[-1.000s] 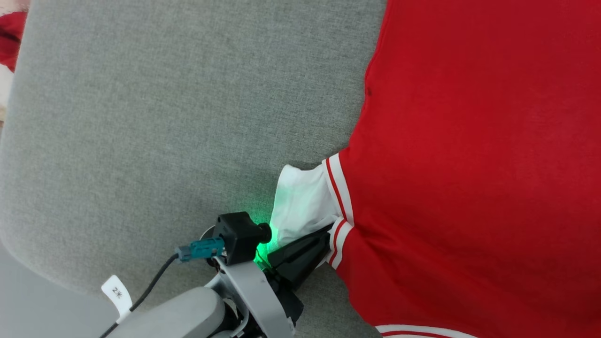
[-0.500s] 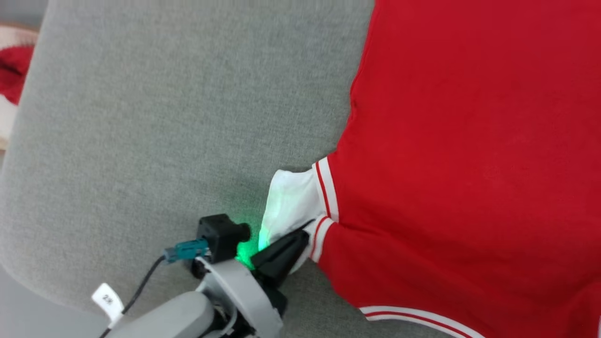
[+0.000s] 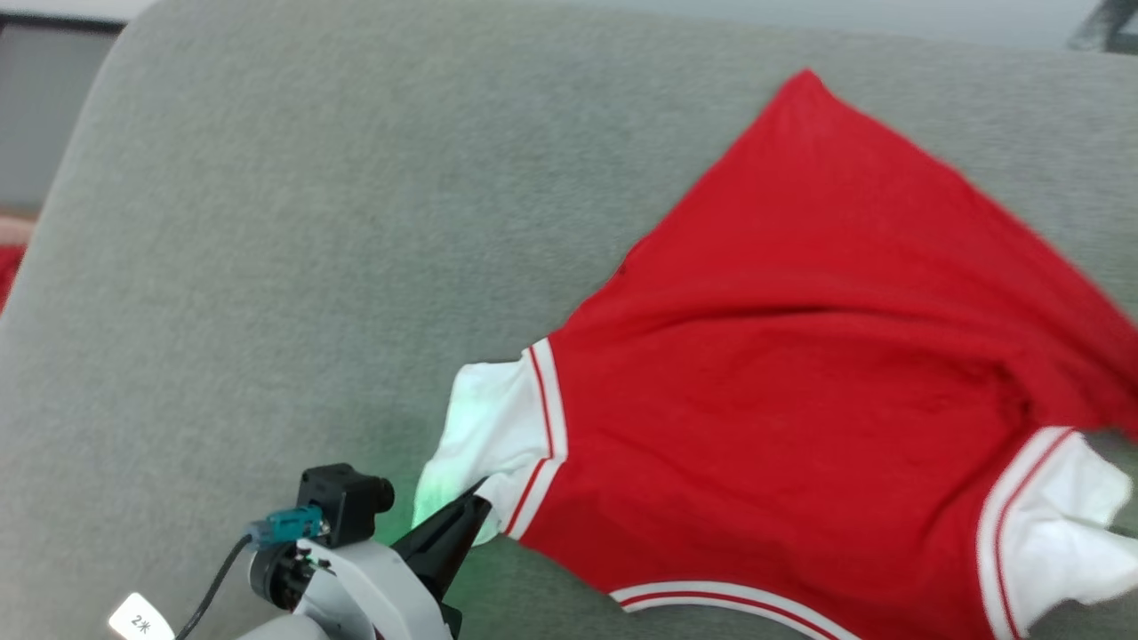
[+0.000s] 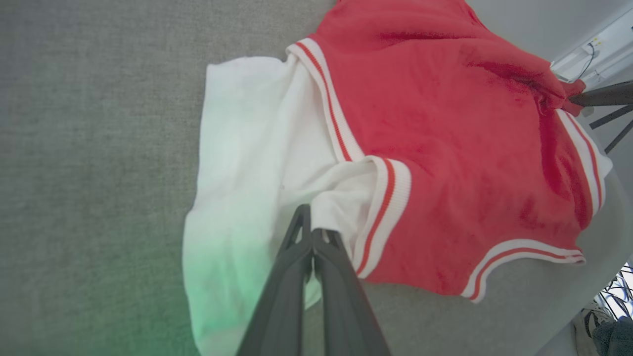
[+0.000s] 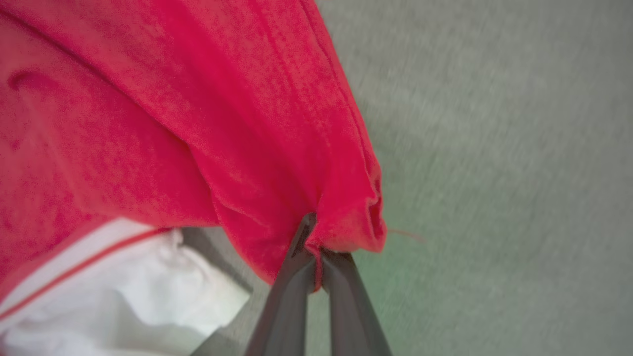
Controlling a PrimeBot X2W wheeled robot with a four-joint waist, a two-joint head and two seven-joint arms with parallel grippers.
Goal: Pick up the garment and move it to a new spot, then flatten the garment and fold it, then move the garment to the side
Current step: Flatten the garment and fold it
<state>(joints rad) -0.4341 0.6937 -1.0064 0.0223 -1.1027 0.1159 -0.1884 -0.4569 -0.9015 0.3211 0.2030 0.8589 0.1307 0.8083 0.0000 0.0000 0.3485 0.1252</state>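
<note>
The soft red garment [image 3: 756, 356] lies rumpled on the grey woven pad [image 3: 267, 222]. The left gripper [image 4: 310, 225], angled low over the pad, pinches the white sleeve [image 4: 247, 148]. The right gripper [image 5: 315, 243] is clamped on a bunched red edge.

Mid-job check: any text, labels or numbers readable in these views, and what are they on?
"2米": on the white tag fixed to the dark cable at the head view's lower left; the second character is small, so it is less certain.
No lettering or logo shows on the garment.
</note>
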